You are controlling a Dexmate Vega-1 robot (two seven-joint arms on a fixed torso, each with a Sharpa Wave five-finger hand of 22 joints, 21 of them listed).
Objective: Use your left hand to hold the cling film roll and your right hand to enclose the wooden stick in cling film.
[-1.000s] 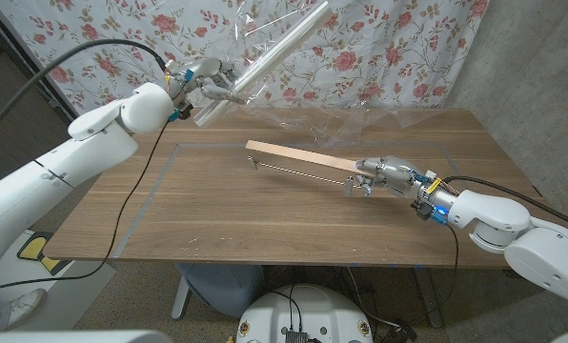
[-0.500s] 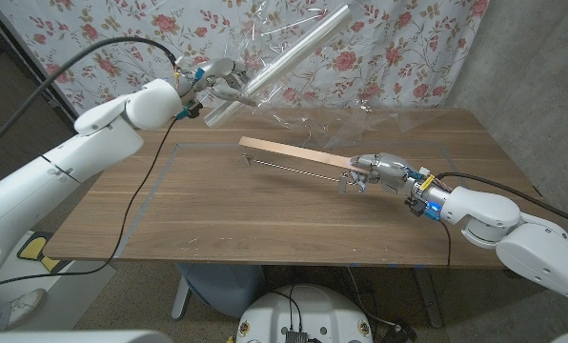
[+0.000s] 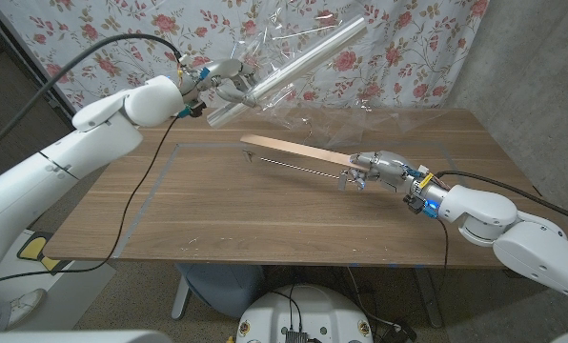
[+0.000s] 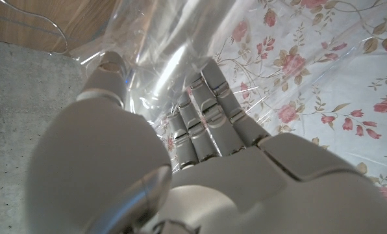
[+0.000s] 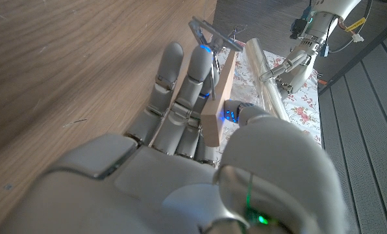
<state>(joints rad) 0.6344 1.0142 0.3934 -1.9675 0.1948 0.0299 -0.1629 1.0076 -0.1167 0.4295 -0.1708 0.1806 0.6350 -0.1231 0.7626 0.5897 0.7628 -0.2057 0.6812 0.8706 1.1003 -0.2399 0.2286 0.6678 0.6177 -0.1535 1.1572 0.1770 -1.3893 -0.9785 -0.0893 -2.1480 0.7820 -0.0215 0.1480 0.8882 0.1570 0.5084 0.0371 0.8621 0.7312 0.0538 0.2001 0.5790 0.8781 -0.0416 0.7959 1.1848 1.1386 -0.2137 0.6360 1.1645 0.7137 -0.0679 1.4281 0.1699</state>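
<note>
My left hand holds the cling film roll up in the air over the table's far left, tilted up to the right. In the left wrist view my fingers wrap around the shiny roll. A loose sheet of film trails from the roll down to the table behind the stick. My right hand grips the right end of the long wooden stick, which hangs well above the table. The right wrist view has the stick between my fingers and thumb, with the roll beyond.
The wooden table has grey tape lines marked on its left half. A flowered curtain hangs behind it. A black cable runs across the left side of the table.
My left hand has carried the roll to the right. The right hand and the stick have shifted slightly left and away from me.
</note>
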